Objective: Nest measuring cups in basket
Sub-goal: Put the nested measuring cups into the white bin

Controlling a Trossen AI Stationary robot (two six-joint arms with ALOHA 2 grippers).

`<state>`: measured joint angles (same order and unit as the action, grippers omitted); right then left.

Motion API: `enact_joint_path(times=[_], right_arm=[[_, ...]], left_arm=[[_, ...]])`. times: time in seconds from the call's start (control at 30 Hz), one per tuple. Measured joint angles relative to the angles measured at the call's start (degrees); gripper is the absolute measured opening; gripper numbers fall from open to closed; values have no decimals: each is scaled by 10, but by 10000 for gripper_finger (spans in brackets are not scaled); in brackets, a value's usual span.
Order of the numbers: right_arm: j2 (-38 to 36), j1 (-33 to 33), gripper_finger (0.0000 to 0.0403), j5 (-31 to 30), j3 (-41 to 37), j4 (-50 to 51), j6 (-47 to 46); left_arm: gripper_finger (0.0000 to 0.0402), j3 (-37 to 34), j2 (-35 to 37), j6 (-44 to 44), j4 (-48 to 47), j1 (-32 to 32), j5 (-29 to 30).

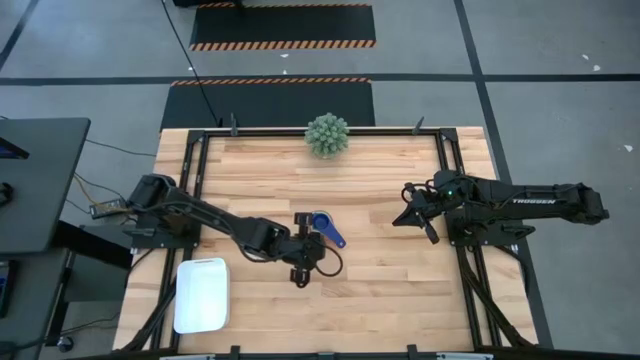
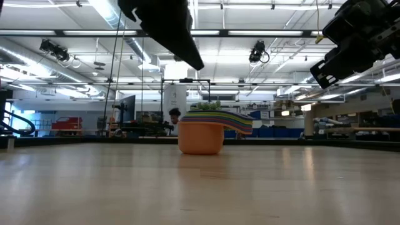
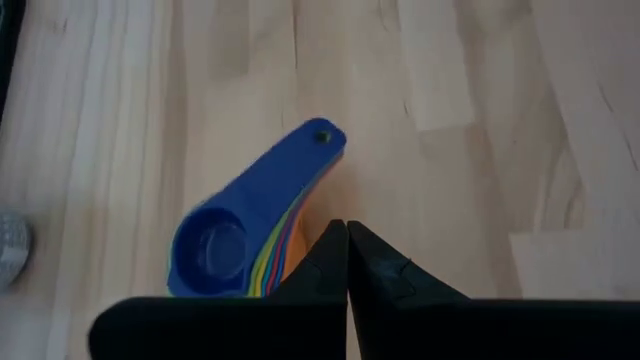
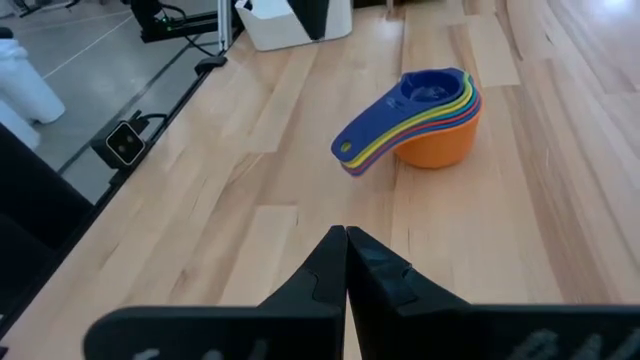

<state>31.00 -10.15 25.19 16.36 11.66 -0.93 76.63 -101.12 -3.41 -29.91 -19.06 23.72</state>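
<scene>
The measuring cups (image 1: pixel 323 226) sit nested in one stack on the middle of the table, dark blue on top and orange at the bottom (image 2: pixel 201 137), with the handles fanned out to one side (image 4: pixel 362 150). The stack rests on the orange cup's base. My left gripper (image 1: pixel 302 220) hangs shut in the air just beside and above the stack (image 3: pixel 347 228), clear of it in the low view (image 2: pixel 197 62). My right gripper (image 1: pixel 400 219) is shut too (image 4: pixel 346 232) and waits above the table's right part. The white basket (image 1: pixel 201 294) lies at the near left corner.
A spiky green ball-shaped plant (image 1: pixel 327 134) stands at the middle of the far edge. Bare wood lies between the stack and the basket and across the near half of the table. Black frame rails (image 1: pixel 452 175) run along the table's sides.
</scene>
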Motion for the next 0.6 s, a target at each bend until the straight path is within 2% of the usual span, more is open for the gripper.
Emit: enact_joint_path(times=[0.23,0.4,0.6], right_arm=[[0,0,14,0,0,-3,0],[1,0,14,0,0,-9,0],[1,0,14,0,0,-18,0]], left_arm=[[5,-1,-11,-58,-35,9,-1],[7,0,-11,-151,-9,15,-5],[20,0,-11,-159,-7,27,-25]])
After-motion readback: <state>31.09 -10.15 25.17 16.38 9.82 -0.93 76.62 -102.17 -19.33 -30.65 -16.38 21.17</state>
